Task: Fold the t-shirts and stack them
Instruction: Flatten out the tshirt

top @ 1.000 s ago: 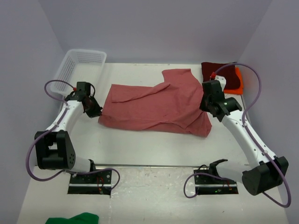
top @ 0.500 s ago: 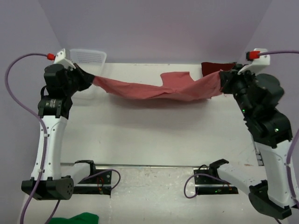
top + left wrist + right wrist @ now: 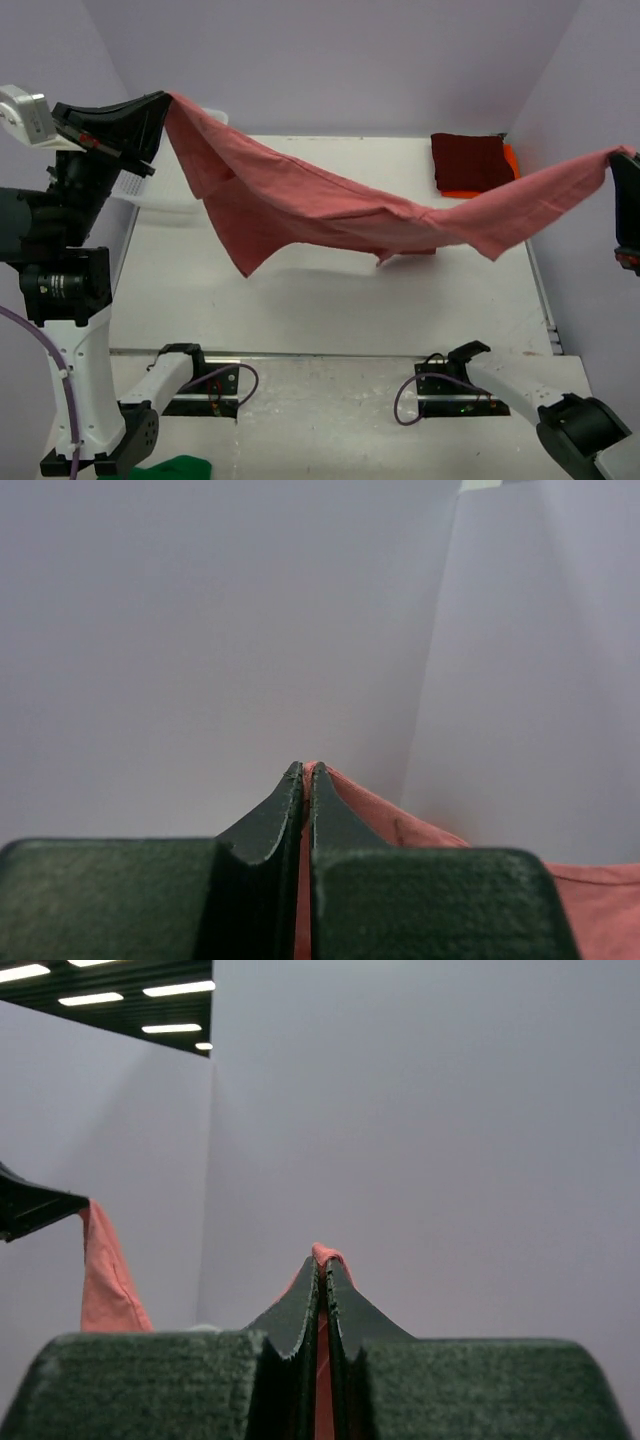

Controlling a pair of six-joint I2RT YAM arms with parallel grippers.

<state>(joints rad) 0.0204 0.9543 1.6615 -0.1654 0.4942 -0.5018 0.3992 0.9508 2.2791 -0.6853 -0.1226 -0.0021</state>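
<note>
Left gripper [image 3: 163, 99] and right gripper [image 3: 614, 160] each pinch one end of the rose shirt [image 3: 330, 205], slung crosswise above the table [image 3: 300, 312].

White links [image 3: 85, 375], black joints [image 3: 65, 285], purple cables [image 3: 30, 328], dark tapered left end effector [image 3: 305, 770]

Right gripper [image 3: 322, 1268], fingers [image 3: 290, 1320] pressed together on rose t-shirt [image 3: 108, 1290], lilac wall [image 3: 450, 1140] behind

Top view high behind; wrist views close along left gripper [image 3: 305, 770], right gripper [image 3: 322, 1265]; rose t-shirt [image 3: 330, 205] common.
</note>
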